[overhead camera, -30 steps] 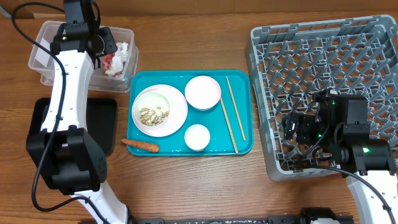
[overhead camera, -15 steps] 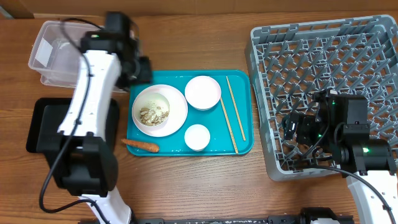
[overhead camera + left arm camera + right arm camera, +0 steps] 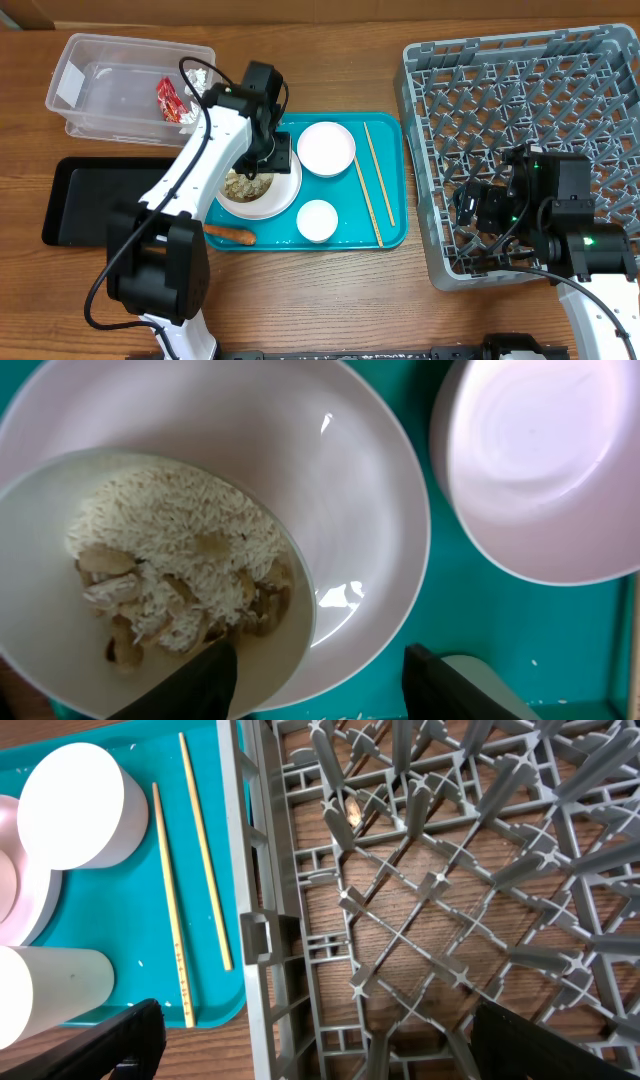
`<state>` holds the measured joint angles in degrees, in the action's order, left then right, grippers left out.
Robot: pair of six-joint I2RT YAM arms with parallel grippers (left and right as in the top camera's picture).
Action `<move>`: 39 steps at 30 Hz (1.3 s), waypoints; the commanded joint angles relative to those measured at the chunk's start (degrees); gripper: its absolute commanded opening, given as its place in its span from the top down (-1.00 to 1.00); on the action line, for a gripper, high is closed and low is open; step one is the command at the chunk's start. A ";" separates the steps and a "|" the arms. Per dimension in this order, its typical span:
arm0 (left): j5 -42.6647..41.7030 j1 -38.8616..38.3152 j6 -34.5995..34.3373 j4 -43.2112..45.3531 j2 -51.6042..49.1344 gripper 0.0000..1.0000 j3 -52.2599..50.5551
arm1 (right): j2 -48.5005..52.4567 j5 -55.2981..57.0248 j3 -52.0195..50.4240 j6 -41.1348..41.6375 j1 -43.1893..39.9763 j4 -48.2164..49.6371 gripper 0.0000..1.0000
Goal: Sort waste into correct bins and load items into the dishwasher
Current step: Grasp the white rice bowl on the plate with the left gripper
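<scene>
A brown wooden table (image 3: pixel 300 300) carries everything. At the upper left of the overhead view stands a clear tub (image 3: pixel 120 105) holding a red wrapper (image 3: pixel 167 98) and a crumpled tissue (image 3: pixel 196 84). Below the tub lies a black tray (image 3: pixel 90 200).

In the centre is a teal tray (image 3: pixel 392 230). On it sits a white plate (image 3: pixel 288 190) with a bowl of rice and beige scraps (image 3: pixel 150 560) resting on it. An empty bowl (image 3: pixel 326 148) stands just to the plate's upper right, and a small cup (image 3: pixel 317 220) to its lower right. A pair of chopsticks (image 3: pixel 372 185) lies along the tray's right side. A carrot piece (image 3: pixel 228 234) lies at the tray's lower left edge; whether it is on the tray or the table I cannot tell.

The left end effector (image 3: pixel 320 690) hangs over the plate, fingers apart and grasping nothing. The grey dish rack (image 3: pixel 520 100) fills the right of the frame. The right end effector (image 3: pixel 478 212) is over its lower left part, spread wide and empty.
</scene>
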<state>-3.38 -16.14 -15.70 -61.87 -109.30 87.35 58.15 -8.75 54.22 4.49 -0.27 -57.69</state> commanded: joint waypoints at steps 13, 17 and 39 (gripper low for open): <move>-0.70 -0.28 -2.78 16.28 1.36 0.22 -14.12 | -0.15 -0.33 1.68 0.28 0.31 0.13 -1.00; -0.70 -0.28 -2.75 16.96 1.36 0.65 -14.36 | -0.15 -0.35 1.68 0.28 0.31 0.11 -1.00; 4.00 1.81 -3.63 -4.22 6.82 0.92 2.14 | -0.15 -0.35 1.68 0.28 0.31 -0.13 -1.00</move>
<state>-0.97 -15.59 -18.13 -64.86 -106.00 87.50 58.15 -8.75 54.22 4.51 -0.27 -58.04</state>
